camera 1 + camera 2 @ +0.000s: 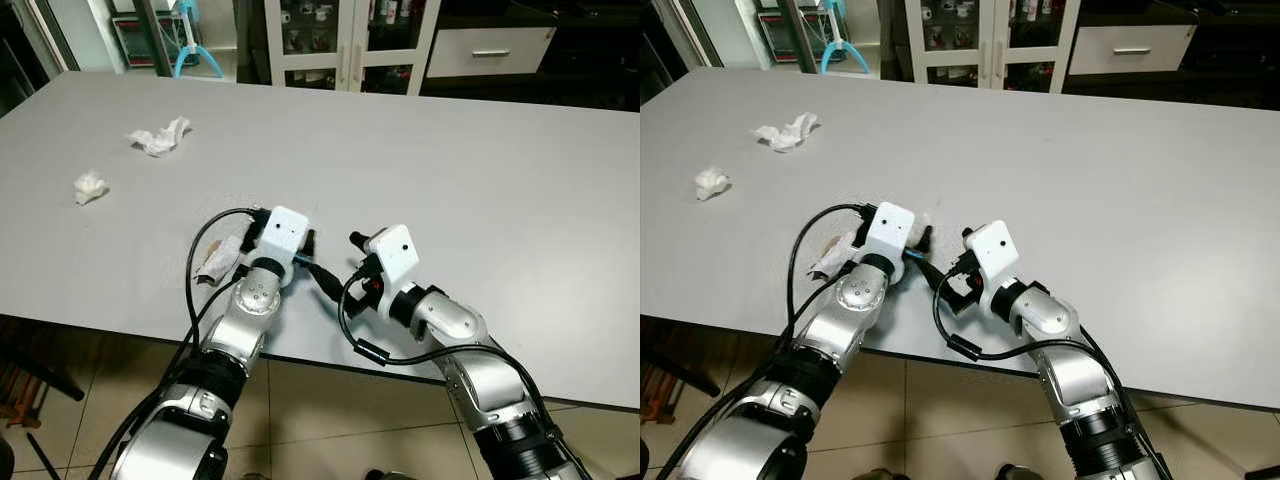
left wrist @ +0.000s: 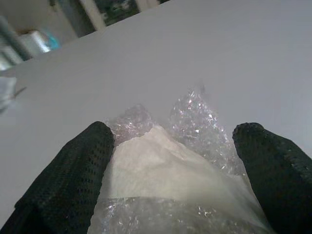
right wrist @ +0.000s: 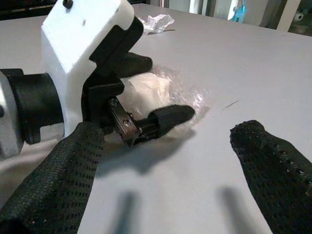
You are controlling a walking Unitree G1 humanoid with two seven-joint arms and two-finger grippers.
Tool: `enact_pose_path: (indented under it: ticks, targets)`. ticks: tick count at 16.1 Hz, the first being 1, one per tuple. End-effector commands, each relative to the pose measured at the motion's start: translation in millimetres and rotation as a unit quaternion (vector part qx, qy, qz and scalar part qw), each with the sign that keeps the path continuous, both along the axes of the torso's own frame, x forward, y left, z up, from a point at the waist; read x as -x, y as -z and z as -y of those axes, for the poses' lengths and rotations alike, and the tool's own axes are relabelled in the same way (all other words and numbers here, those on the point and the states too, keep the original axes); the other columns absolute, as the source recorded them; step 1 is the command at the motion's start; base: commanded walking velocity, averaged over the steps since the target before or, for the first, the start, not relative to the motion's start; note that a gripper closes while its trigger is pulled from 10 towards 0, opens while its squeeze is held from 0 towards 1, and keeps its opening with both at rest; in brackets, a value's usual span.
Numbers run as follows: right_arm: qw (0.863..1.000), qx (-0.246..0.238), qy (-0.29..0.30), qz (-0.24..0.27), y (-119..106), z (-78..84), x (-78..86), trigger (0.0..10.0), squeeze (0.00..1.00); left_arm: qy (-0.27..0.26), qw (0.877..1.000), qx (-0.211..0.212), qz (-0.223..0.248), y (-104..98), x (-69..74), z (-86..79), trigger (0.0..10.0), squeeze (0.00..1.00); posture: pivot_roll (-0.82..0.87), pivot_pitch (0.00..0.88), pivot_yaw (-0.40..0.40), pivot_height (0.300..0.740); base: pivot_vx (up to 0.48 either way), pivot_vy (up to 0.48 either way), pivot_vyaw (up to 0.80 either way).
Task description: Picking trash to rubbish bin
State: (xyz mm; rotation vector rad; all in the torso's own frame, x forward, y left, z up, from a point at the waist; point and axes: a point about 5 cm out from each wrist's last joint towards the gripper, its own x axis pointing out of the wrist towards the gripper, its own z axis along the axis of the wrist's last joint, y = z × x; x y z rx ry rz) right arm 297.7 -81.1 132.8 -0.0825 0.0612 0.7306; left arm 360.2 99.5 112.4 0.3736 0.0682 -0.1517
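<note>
Here, crinkly bubble wrap (translucent)

No readable text or labels.

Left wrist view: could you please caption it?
Left gripper open, fingers straddling a bubble-wrap packet on the grey table.

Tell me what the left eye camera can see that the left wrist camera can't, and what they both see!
The left eye view alone shows both silver arms, the right gripper open beside the left one, two crumpled tissues far off on the table, a brown-stained tissue by the left arm, and white cabinets behind.

The left wrist view alone shows up close a clear bubble-wrap bag with white paper inside, lying between the open left gripper fingers.

Both show the grey table and the left gripper.
</note>
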Motion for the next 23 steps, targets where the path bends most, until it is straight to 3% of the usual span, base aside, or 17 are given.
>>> enact_pose_path:
  ticks: [1,6,10,14,19,23]
  targets:
    - [1.000,-0.002,-0.009,0.003,-3.0,-3.3,2.5,10.0,0.00,-0.040,0.999,-0.028,-0.016,8.5,-0.2,-11.7,10.0,0.00,-0.05,0.107,0.028,0.740,0.000,0.000,0.00]
    - [1.000,-0.002,-0.008,0.001,-1.9,-2.2,2.8,10.0,0.00,0.018,0.997,-0.011,0.069,-31.8,-7.0,6.4,10.0,0.00,-0.05,0.104,0.027,0.740,0.000,0.000,0.00]
    - [1.000,0.000,-0.010,0.001,-1.1,-3.6,1.8,10.0,0.00,0.025,0.997,0.019,0.070,-38.2,-6.7,11.3,10.0,0.00,-0.04,0.098,0.029,0.740,0.000,0.000,0.00]
    - [1.000,0.000,-0.009,0.002,-1.3,-4.4,1.0,10.0,0.00,0.020,0.996,0.012,0.090,-54.2,-5.6,10.3,10.0,0.00,-0.05,0.089,0.033,0.740,0.000,0.000,0.00]
    - [1.000,0.000,-0.009,0.003,-0.9,-4.7,0.6,10.0,0.00,-0.010,0.996,0.003,0.084,-68.9,1.9,-4.4,10.0,0.00,-0.04,0.081,0.038,0.740,0.000,0.000,0.00]
    - [1.000,0.000,-0.012,0.002,0.1,-6.6,0.2,10.0,0.00,-0.025,0.999,0.009,0.032,-66.5,13.1,-10.5,10.0,0.00,-0.03,0.071,0.041,0.740,0.000,0.000,0.00]
